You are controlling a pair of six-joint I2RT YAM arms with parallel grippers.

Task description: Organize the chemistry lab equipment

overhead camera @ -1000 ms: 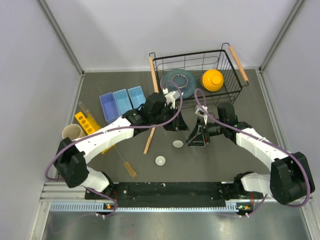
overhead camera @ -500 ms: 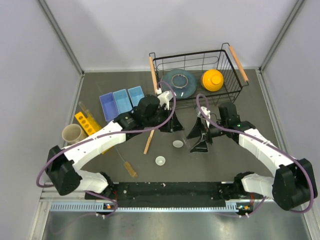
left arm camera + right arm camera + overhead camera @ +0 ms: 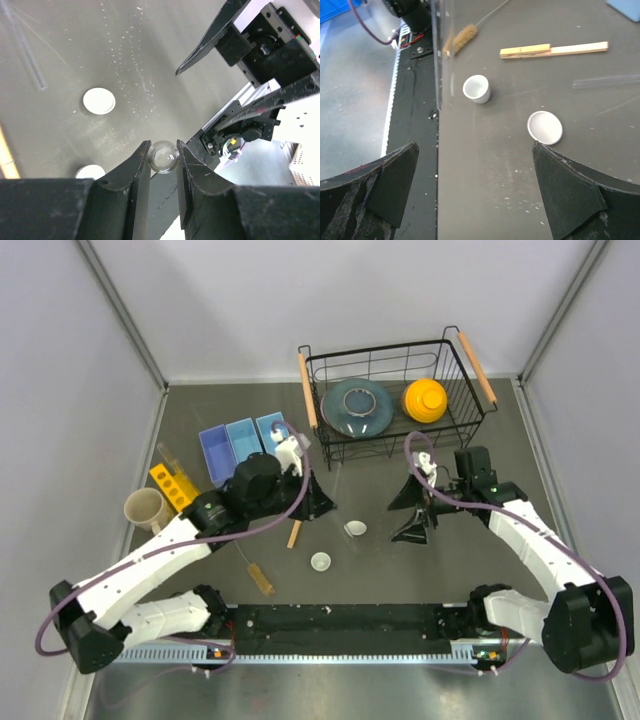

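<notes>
Basket [image 3: 380, 347] held plate [image 3: 356, 406] and yellow bowl [image 3: 425, 399] | three blue bins [image 3: 243, 440] stood left of basket | left end effector [image 3: 162, 150], before basket, pinched clear round-ended tube [image 3: 163, 156] | right end effector [image 3: 410, 515] gaped wide, holding nothing | two white dishes [image 3: 355, 529], wooden stick [image 3: 295, 533] and amber brush [image 3: 262, 578] lay on table [image 3: 450, 570] before basket

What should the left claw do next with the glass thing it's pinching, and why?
Probably carry the clear glass tube to the yellow rack: the left claw is shut on it, the right claw stands open, apart from it, and the rack has holes.
</notes>
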